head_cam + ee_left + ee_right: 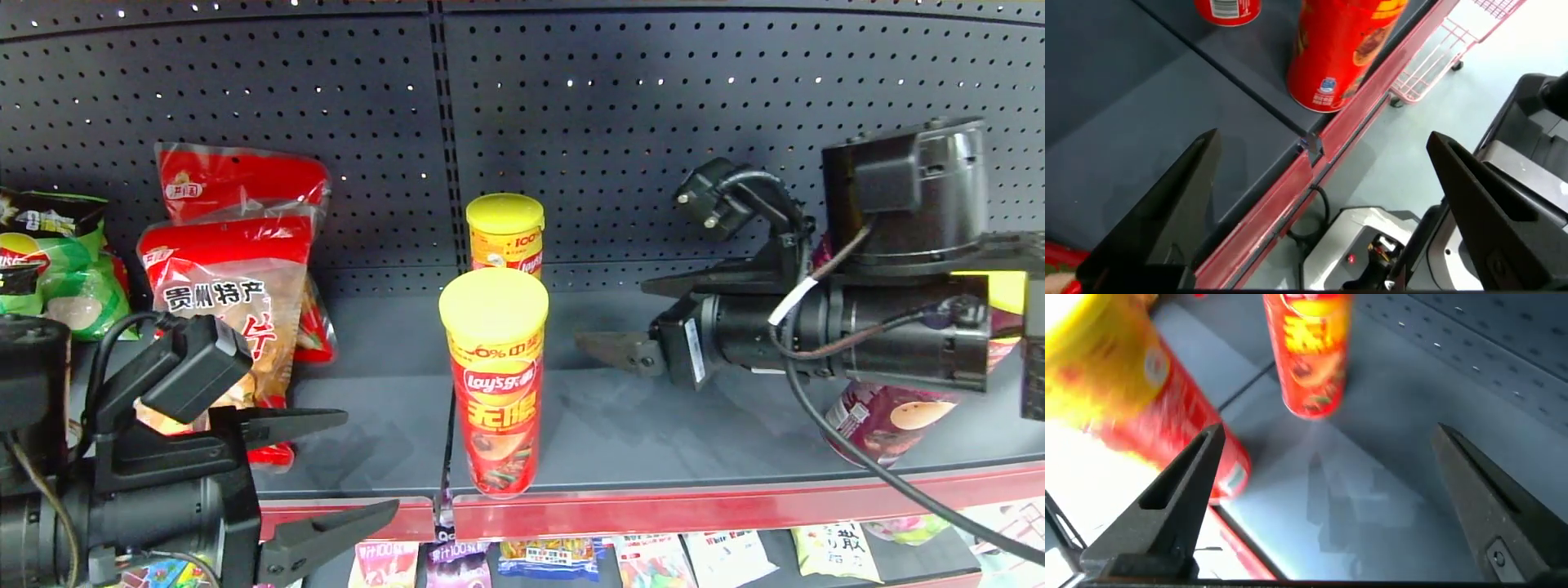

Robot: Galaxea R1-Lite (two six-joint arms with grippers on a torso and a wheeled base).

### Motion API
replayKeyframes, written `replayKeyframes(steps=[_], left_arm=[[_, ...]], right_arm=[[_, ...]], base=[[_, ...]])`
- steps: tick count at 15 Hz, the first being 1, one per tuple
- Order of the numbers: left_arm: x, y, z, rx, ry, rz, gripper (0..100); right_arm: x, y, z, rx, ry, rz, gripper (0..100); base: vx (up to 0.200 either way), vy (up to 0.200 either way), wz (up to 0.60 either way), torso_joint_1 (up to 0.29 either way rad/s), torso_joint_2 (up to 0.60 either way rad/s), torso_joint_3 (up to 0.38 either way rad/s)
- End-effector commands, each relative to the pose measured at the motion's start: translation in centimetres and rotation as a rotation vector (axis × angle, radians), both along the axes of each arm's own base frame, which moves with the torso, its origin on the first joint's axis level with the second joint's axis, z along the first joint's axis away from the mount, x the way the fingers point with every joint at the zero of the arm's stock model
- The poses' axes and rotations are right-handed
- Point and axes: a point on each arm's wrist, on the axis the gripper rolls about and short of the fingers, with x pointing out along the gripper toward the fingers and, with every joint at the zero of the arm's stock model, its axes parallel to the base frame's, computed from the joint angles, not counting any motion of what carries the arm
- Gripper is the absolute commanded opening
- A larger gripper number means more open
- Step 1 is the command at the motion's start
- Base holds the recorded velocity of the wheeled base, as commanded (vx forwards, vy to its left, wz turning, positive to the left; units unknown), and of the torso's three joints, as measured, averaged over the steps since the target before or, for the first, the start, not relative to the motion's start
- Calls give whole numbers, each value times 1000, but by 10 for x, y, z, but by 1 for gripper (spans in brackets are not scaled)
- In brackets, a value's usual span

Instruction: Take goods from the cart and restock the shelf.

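Two red chip cans with yellow lids stand on the dark shelf. The front can is at the shelf's edge and the rear can is by the back panel. My left gripper is open and empty, low at the shelf's front, left of the front can. From the left wrist view, the left gripper straddles the red shelf rail, with the front can beyond it. My right gripper is open and empty over the shelf, to the right of the cans. Past the right gripper stand the front can and the rear can.
Red snack bags and a green bag stand at the shelf's left. A purple chip pack sits behind my right arm. A red price rail edges the shelf, with small packets on the shelf below. A pink wire cart is on the floor.
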Motion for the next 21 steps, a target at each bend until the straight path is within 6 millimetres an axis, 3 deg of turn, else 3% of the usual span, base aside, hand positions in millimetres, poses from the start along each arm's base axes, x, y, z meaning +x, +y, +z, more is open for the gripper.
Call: replayKeyframes(steps=[1,4,6,10,14,17,21], left_arm=[[9,-4,-6,16,35,1,100],[15,-7,-12,36,66,8,100],[28,-12,-21,82,85,24,100],[56,-23,-25,137,88,84,100],[75,-32,-28,160,87,86,100],[81,-37,-29,167,86,81,100],[93,-42,-28,162,77,80,100]], right_arm=[[-22,-20,12,30,-37,-9,100],[-53,-41,13,48,-53,22,100],[-100,-68,5,73,-77,83,100],[-145,-113,0,146,-170,79,100],[-166,-147,-1,210,-254,-109,100],[-165,-158,1,253,-259,-262,100],[-167,-160,-1,268,-250,-296,100]], base=[[0,0,0,0,0,0],[0,0,0,0,0,0],[0,0,0,0,0,0],[0,0,0,0,0,0],[0,0,0,0,0,0],[0,0,0,0,0,0],[0,0,0,0,0,0]])
